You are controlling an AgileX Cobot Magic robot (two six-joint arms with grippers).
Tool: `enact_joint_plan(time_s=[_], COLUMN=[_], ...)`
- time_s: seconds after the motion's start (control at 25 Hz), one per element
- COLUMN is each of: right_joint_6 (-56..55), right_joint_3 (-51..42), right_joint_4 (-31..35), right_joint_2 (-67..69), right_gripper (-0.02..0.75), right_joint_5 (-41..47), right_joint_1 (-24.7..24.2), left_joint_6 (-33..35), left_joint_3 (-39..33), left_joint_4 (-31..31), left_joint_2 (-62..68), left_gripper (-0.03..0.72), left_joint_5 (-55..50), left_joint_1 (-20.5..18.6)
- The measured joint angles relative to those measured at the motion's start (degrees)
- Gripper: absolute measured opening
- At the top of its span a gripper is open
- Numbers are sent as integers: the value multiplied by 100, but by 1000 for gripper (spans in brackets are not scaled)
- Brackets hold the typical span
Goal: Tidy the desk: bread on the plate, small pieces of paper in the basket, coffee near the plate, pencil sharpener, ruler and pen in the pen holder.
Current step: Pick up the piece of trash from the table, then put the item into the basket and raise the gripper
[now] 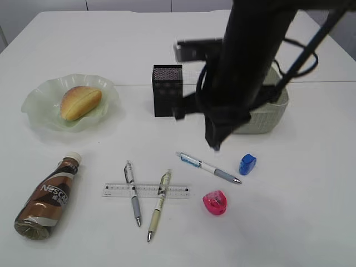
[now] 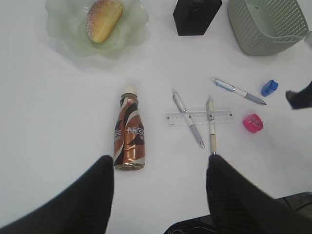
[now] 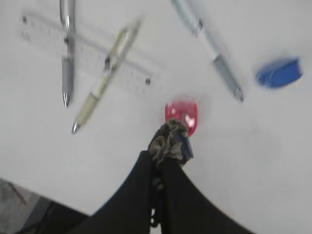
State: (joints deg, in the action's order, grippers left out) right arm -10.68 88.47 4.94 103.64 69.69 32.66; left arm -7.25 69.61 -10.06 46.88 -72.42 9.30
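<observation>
My right gripper (image 3: pixel 159 157) is shut on a crumpled small piece of paper (image 3: pixel 168 139), held well above the desk (image 1: pixel 300 222) near the pink pencil sharpener (image 3: pixel 181 113). A blue pencil sharpener (image 1: pixel 247 164) lies to its right. Two pens (image 1: pixel 132 193) (image 1: pixel 158 204) lie across the clear ruler (image 1: pixel 146 191), and a third pen (image 1: pixel 208 167) lies apart from them. The bread (image 1: pixel 80 102) sits on the green plate (image 1: pixel 39 111). On its side below the plate lies the coffee (image 1: pixel 50 197). My left gripper (image 2: pixel 160 161) hangs open and empty high above the desk.
The black pen holder (image 1: pixel 167 90) stands at the centre back. The basket (image 1: pixel 267 119) is to its right, partly hidden by my right arm (image 1: pixel 245 67).
</observation>
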Motion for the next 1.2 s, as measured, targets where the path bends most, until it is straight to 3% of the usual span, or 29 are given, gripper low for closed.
enact_joint_plan(time_s=[0.28, 0.48, 0.72, 0.96, 1.08, 1.2], right_joint_6=[-483, -510, -523, -523, -523, -523], right_joint_3=[1897, 2603, 2765, 2787, 2796, 2800], right_joint_4=[-1498, -1624, -1624, -1613, -1536, -1455], right_joint_2=[204, 783, 1676, 2350, 2502, 2576], right_gripper=[-5, -6, -6, -2, 50, 185], right_joint_5=[59, -47, -459, -810, -992, -1202], right_joint_1=[-289, -960, -1657, -1918, -1918, -1918], left_joint_6=[0, 0, 0, -106, -157, -169], left_joint_3=[0, 0, 0, 0, 0, 0], left_joint_4=[0, 0, 0, 0, 0, 0], left_joint_2=[0, 0, 0, 0, 0, 0], left_gripper=[442, 442, 442, 442, 442, 442], left_joint_5=[0, 0, 0, 0, 0, 0], left_joint_1=[0, 0, 0, 0, 0, 0])
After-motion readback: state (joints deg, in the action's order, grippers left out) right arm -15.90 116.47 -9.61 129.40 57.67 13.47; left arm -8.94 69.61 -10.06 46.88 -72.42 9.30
